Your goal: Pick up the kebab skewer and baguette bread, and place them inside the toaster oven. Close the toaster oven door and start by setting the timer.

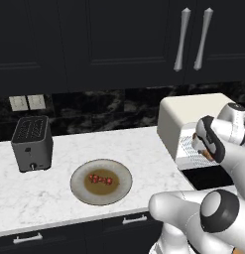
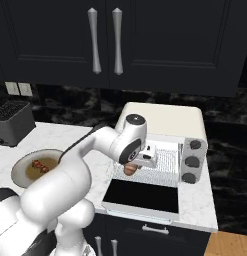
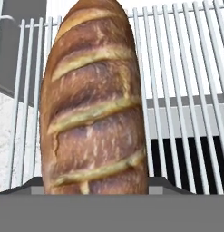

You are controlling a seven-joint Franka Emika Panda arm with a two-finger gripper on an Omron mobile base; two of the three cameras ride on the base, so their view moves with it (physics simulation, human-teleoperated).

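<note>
The baguette bread (image 3: pixel 95 104) is a golden-brown scored loaf, held lengthwise over the wire rack (image 3: pixel 186 68) of the toaster oven (image 2: pixel 165 117). My gripper (image 2: pixel 134 166) is shut on it at the oven's open mouth, and its dark tips flank the loaf's near end. The toaster oven door (image 2: pixel 142 196) lies folded down flat, dark glass facing up. The kebab skewer (image 1: pixel 101 179), with red and brown chunks, rests on the round plate (image 1: pixel 79 191) left of the oven, well away from the gripper.
A dark grey slot toaster (image 1: pixel 32 144) stands at the counter's far left against the backsplash. Dark knobs (image 2: pixel 195 145) line the oven's right side. Dark upper cabinets with silver handles (image 2: pixel 94 40) hang above. The counter ends just right of the oven.
</note>
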